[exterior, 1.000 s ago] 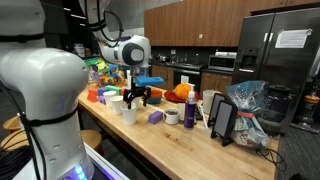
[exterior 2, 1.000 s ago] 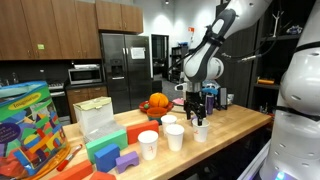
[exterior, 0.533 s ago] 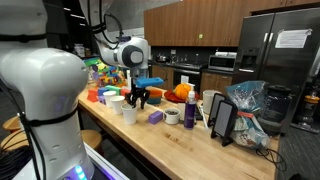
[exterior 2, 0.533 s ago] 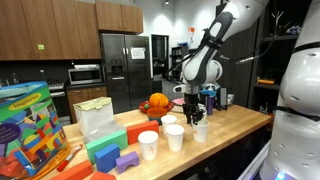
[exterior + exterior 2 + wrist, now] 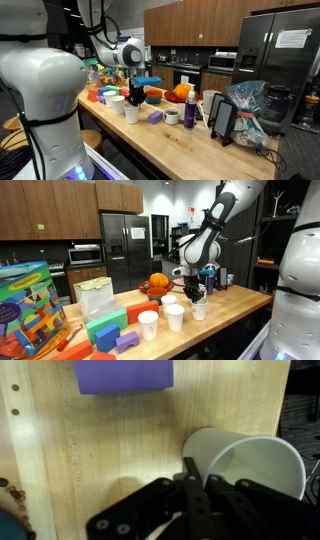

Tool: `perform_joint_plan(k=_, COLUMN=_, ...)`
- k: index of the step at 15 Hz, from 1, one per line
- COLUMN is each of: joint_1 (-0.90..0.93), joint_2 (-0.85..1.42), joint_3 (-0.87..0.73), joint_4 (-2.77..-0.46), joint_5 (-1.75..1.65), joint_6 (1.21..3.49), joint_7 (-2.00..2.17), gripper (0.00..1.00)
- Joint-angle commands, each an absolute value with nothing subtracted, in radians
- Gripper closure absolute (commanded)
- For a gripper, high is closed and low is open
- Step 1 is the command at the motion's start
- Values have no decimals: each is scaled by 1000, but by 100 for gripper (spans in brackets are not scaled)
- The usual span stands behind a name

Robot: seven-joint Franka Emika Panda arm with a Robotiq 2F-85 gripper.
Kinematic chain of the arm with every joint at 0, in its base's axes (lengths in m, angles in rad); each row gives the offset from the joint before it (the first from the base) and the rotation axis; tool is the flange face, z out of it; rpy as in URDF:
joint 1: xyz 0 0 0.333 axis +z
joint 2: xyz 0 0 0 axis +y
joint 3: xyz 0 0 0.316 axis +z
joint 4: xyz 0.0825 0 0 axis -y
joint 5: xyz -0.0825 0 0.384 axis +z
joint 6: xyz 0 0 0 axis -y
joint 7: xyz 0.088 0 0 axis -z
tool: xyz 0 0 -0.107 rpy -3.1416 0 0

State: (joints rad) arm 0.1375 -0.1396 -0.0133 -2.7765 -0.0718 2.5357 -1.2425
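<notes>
My gripper (image 5: 197, 478) points down at the wooden table (image 5: 110, 455), and its black fingers (image 5: 190, 472) are shut together on the near rim of a white paper cup (image 5: 252, 465); one finger lies against the outside of the cup wall. A purple block (image 5: 123, 374) lies beyond the cup. In both exterior views the gripper (image 5: 136, 99) (image 5: 192, 294) hangs low over a cluster of white cups (image 5: 129, 111) (image 5: 200, 310), with the purple block (image 5: 155, 117) beside them.
More white cups (image 5: 148, 325) stand near the table's front edge. An orange pumpkin-shaped thing (image 5: 157, 283), a purple bottle (image 5: 190, 112), a small white bowl, coloured blocks (image 5: 105, 333), a toy box (image 5: 30, 300) and a plastic bag (image 5: 248, 105) crowd the table.
The jaws have gone from wide open to shut on the cup's rim. The hand has sunk slightly over the cups.
</notes>
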Motion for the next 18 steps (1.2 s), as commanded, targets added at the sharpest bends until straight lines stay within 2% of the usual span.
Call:
perform_joint_plan(k=1, joint_1=119, joint_2=-196, joint_3=23, joint_4=-2771, joint_5=-157, joint_6=2455, joint_7=-1183, gripper=100)
perform_joint_plan(k=5, joint_1=132, joint_2=-285, joint_3=46, joint_4=-2771, joint_5=-192, joint_6=2375, joint_7=-1152, gripper=100)
perform_joint_plan(k=13, joint_1=169, joint_2=-578, joint_3=-1, joint_4=-2824, joint_5=-128, joint_6=2382, joint_7=-1162, gripper=100)
perform_joint_plan(k=18, joint_1=215, joint_2=-617, joint_3=-27, joint_4=-2770, joint_5=-80, joint_6=2337, joint_7=-1167, gripper=100)
